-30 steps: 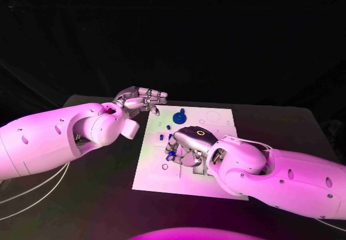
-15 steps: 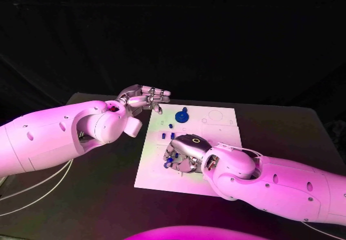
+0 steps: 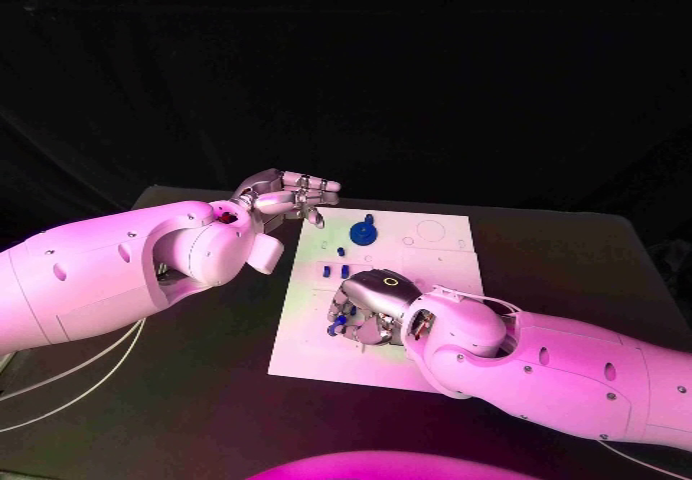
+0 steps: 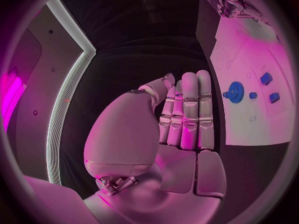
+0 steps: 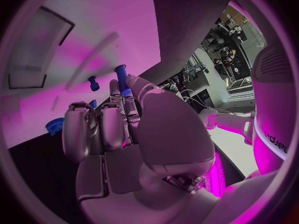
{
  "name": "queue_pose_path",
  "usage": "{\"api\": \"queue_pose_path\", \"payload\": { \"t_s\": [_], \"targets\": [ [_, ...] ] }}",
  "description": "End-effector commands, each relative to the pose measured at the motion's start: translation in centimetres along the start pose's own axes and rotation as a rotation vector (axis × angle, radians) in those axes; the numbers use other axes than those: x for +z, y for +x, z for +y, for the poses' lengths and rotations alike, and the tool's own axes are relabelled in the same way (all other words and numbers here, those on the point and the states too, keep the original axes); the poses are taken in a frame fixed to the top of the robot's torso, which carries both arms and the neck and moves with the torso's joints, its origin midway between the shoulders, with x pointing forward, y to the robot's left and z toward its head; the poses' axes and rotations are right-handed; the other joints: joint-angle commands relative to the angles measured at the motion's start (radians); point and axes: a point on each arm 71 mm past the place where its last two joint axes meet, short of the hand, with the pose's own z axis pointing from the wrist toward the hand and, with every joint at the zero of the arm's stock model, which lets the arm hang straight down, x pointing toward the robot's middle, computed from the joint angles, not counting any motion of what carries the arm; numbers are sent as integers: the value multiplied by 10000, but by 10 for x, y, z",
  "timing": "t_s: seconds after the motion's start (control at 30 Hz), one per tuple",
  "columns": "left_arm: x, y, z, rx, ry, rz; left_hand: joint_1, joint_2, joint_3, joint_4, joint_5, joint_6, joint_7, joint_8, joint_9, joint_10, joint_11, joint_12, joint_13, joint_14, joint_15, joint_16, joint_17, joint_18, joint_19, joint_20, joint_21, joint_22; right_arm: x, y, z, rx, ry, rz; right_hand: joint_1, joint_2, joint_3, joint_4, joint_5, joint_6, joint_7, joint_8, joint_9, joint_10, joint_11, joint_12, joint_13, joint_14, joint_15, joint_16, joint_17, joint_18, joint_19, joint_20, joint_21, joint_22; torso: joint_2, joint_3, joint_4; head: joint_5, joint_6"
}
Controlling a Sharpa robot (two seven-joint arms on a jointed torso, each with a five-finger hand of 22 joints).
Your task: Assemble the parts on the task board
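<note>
Head view: the right hand (image 3: 372, 303) sits at centre frame over the white board (image 3: 433, 262), fingers curled down above small blue pegs (image 3: 336, 326); the right wrist view shows a blue peg (image 5: 122, 77) pinched at its fingertips. The left hand (image 3: 286, 196), upper left of centre, hovers off the board's far corner, fingers straight, together, holding nothing. A blue gear (image 3: 361, 234) lies near the board's top edge.

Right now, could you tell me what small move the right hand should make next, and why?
Probably a slight lift, straight up above the task board. The right hand is above the board's middle, and in its wrist view its fingers appear to pinch a blue peg, so raising it would lift the peg further clear. The left hand hovers by the board's far corner, holding nothing.
</note>
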Motion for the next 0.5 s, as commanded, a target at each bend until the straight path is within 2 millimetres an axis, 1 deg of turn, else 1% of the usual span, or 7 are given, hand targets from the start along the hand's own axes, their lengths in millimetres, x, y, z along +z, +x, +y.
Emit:
{"api": "queue_pose_path", "payload": {
  "t_s": [0.03, 0.5],
  "targets": [
    [0, 2, -1, -14, 57, 190, 1, 65, -67, -2, -6, -15, 26, -30, -10, -88, 7, 67, 16, -75, 3, -51, -9, 135, -41, 28, -55, -10, 1, 3, 1, -258, -88, 197, 55, 30, 402, -377, 28, 26, 31, -6, 17, 352, -317, 28, 9, 289, -76, -13, -11, -184, 103, -3, -48, 1628, 3, 2, 2, 20, -7],
    [0, 3, -1, -14, 49, 192, 1, 65, -67, -2, -6, -15, 26, -30, -10, -88, 7, 67, 16, -75, 3, -51, -9, 135, -41, 28, -55, -10, 6, 6, 3, -393, -53, 459, -10, 21, 432, -389, 30, 18, 42, -21, 21, 350, -307, -8, 17, 280, -65, -39, -51, -172, 76, 5, -106, 1610, -8, -7, -2, 61, -36]
  ]
}}
